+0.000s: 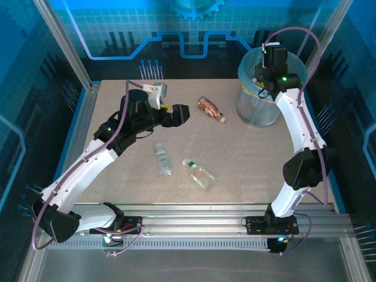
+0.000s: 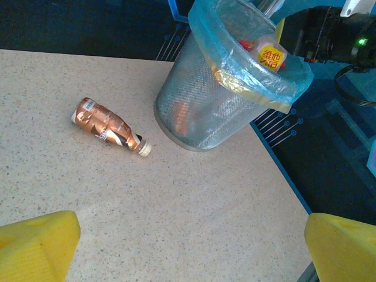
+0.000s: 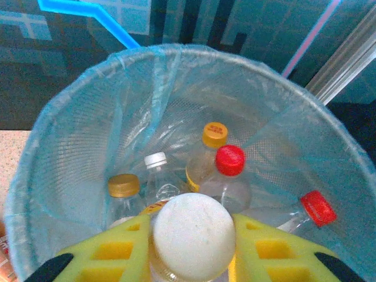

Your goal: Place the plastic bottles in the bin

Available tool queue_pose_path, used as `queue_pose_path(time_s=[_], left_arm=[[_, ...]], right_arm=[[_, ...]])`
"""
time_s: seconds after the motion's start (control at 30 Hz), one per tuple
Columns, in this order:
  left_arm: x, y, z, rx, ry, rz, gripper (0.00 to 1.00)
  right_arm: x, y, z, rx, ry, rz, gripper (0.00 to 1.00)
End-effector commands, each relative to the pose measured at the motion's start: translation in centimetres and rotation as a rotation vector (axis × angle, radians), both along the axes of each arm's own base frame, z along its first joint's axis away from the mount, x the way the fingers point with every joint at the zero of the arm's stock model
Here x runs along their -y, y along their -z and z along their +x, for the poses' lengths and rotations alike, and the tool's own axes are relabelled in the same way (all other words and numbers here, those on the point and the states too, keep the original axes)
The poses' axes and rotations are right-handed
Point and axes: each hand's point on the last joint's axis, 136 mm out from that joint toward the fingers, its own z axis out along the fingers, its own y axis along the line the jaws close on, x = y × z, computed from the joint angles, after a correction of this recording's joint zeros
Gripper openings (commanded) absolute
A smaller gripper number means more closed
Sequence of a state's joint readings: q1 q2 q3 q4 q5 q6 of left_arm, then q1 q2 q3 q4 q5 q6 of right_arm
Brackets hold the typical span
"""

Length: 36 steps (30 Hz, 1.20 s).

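Observation:
My right gripper (image 3: 191, 238) hangs over the bin (image 3: 76, 100), its yellow pads (image 3: 120, 252) shut on a clear bottle with a white cap (image 3: 194, 235). Several capped bottles (image 3: 230, 160) stand inside the blue-lined bin. Three plastic bottles lie on the table: a brown one (image 1: 211, 109) (image 2: 108, 126) just left of the bin (image 1: 258, 108) (image 2: 205, 111), a clear one (image 1: 163, 157) and a green-capped clear one (image 1: 198, 173) nearer the middle. My left gripper (image 1: 179, 114) (image 2: 191, 249) is open above the table, left of the brown bottle, with nothing between its fingers.
The bin stands at the table's far right corner, close to the right edge (image 2: 282, 170). Metal frame posts (image 1: 61, 41) and blue walls surround the table. The right arm (image 1: 302, 135) arches along the right side.

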State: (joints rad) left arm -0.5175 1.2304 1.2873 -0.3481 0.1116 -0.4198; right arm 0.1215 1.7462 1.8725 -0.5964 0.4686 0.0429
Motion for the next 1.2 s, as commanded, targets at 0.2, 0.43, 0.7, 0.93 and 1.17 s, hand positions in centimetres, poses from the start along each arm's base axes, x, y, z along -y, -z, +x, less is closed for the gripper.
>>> queue_pose_path(time_s=[0.2, 0.43, 0.7, 0.93, 1.17], left_arm=[[-0.6, 0.4, -0.6, -0.016, -0.025, -0.001, 0.99], [-0.8, 0.4, -0.6, -0.011, -0.031, 0.006, 0.99], [-0.8, 0.6, -0.6, -0.013, -0.029, 0.011, 0.99], [-1.2, 1.1, -0.8, -0.009, -0.035, 0.04, 0.99], [-2.0, 1.5, -1.1, 0.005, -0.043, 0.1, 0.99]], right_arm=[[1.7, 6.5, 0.9, -0.15, 0.025, 0.023, 0.34], [1.3, 6.9, 1.7, -0.144, 0.016, 0.07, 0.54], [1.8, 2.8, 1.3, -0.09, 0.075, 0.156, 0.77], [0.8, -2.2, -0.2, 0.006, 0.048, 0.201, 0.89], [-4.8, -6.0, -2.0, 0.064, -0.149, 0.252, 0.9]])
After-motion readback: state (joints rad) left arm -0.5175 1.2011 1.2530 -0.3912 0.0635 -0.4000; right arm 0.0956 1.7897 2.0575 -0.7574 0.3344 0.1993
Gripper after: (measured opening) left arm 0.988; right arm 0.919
